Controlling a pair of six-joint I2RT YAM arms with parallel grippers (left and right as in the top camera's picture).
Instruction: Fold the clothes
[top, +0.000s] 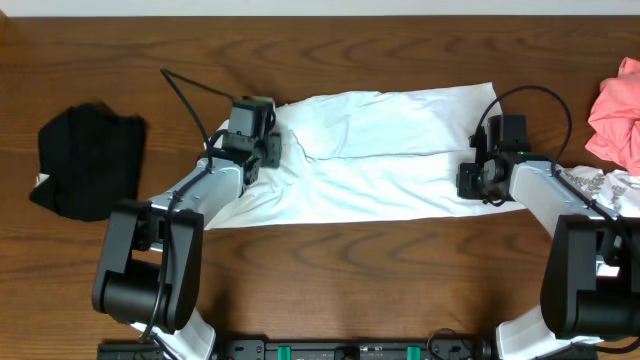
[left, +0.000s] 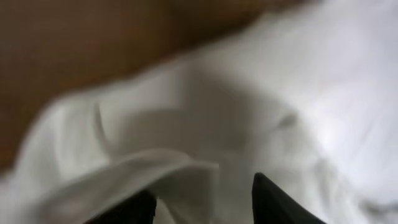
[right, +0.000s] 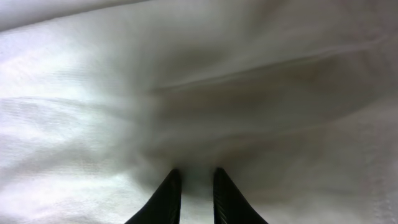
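Note:
A white T-shirt (top: 380, 155) lies as a long band across the middle of the wooden table (top: 330, 50). My left gripper (top: 266, 152) is over the shirt's left end. In the blurred left wrist view its jaws (left: 204, 190) stand apart over a raised fold of the white T-shirt (left: 186, 124), and the left finger (left: 134, 208) touches that fold. My right gripper (top: 470, 180) is at the shirt's right end. In the right wrist view its jaws stand slightly apart over the white T-shirt (right: 186, 81). No print shows on the shirt.
A black garment (top: 90, 160) lies crumpled at the far left. A pink garment (top: 620, 110) sits at the right edge, with a grey-patterned white cloth (top: 600, 185) just below it beside the right arm. Black cables arc over both arms.

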